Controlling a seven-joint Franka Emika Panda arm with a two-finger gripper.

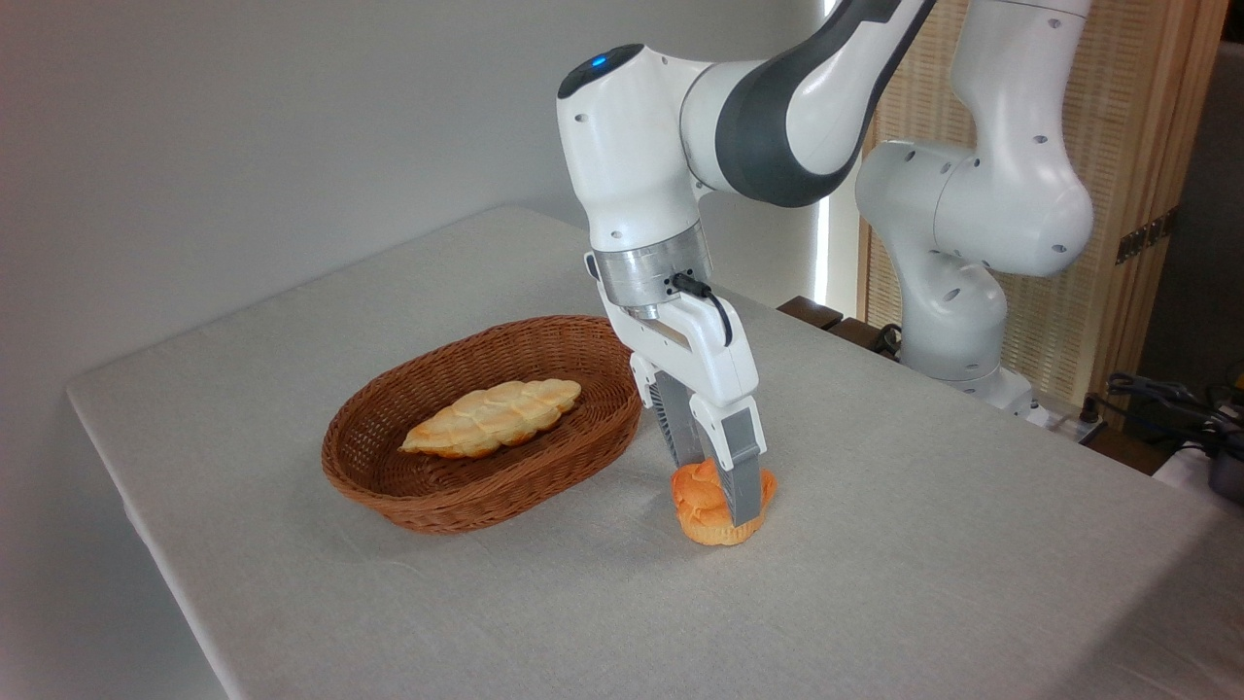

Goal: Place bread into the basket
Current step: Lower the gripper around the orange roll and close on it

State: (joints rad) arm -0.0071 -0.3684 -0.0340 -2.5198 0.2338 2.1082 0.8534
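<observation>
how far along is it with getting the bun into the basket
Early. The gripper has reached the orange bun and its jaws stand on either side of it, but the bun sits on the table, beside the basket, and I cannot tell whether the grip is closed. Left: grip, if it has not done so yet, lift, carry over the rim, release. The braided loaf already lies in the basket.

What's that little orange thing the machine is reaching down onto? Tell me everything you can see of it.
It is a small round orange bun, muffin-shaped, with a knotted, twisted top and a paler ridged base. It looks like baked bread or a replica; which one cannot be told. It stands upright on the grey tablecloth, just right of the wicker basket and outside it. The gripper has its two grey fingers down on either side of the bun, one in front and one behind; whether they are touching it cannot be told.
</observation>
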